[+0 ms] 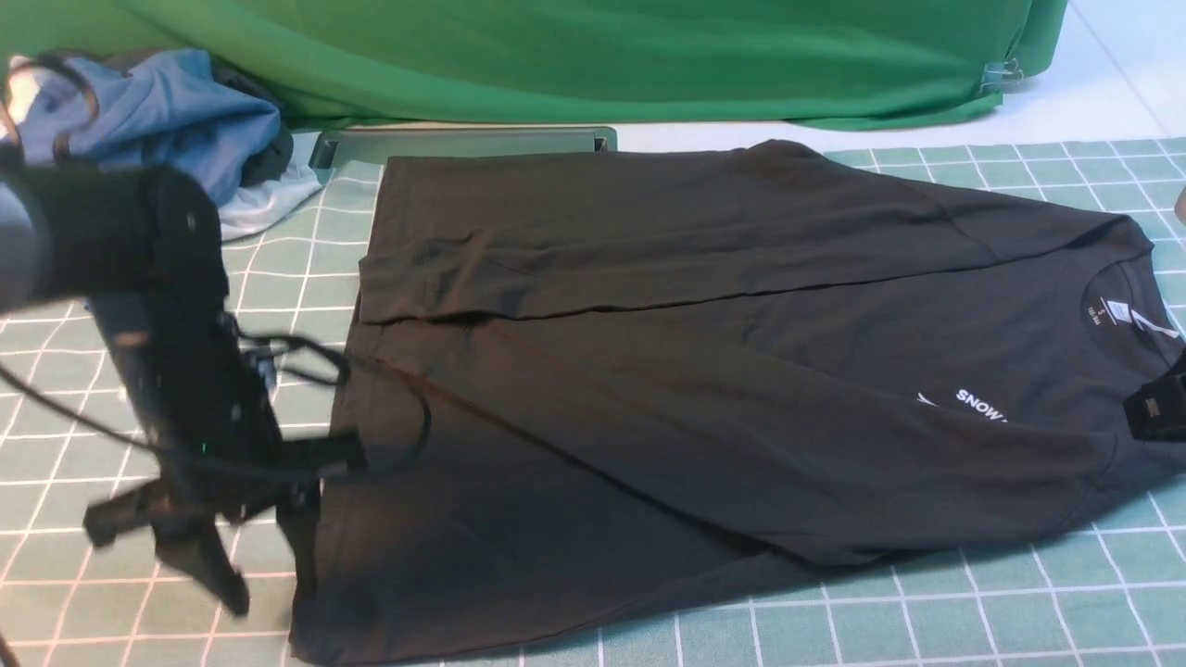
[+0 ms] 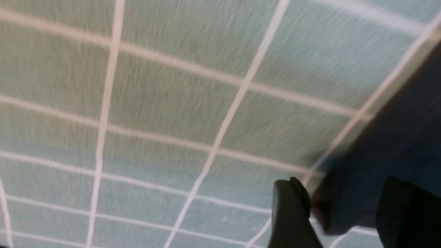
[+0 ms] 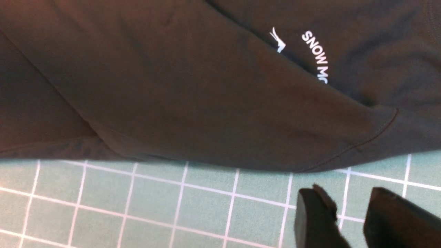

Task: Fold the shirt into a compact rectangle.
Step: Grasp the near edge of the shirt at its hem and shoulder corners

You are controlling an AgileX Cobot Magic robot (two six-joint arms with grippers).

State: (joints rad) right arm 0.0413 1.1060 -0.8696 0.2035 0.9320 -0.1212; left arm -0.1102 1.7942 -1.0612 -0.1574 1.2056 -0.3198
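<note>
**Watching for a snag at the shirt's ends**

The left hand sits at the left end of the shirt, by the hem. Its fingers are partly open. The edge of the hem shows in the gap, but nothing is pinched. If this hand goes low, a finger could hook the hem and drag it out of line. A loose black wire hangs over the same end of the shirt and could catch the cloth too.

The shirt lies flat on the checked tabletop, with both sleeves folded in along its body. The cloth looks soft. A tug at either end could make the sleeves slide open and spoil the neat sides.

The right hand is at the shirt's right end, near the collar and the white print. Its fingers are a little apart and hold nothing. If it grabs only the top layer, the fold could come out lumpy. If the two hands lift at different times, the shirt could twist.
</note>
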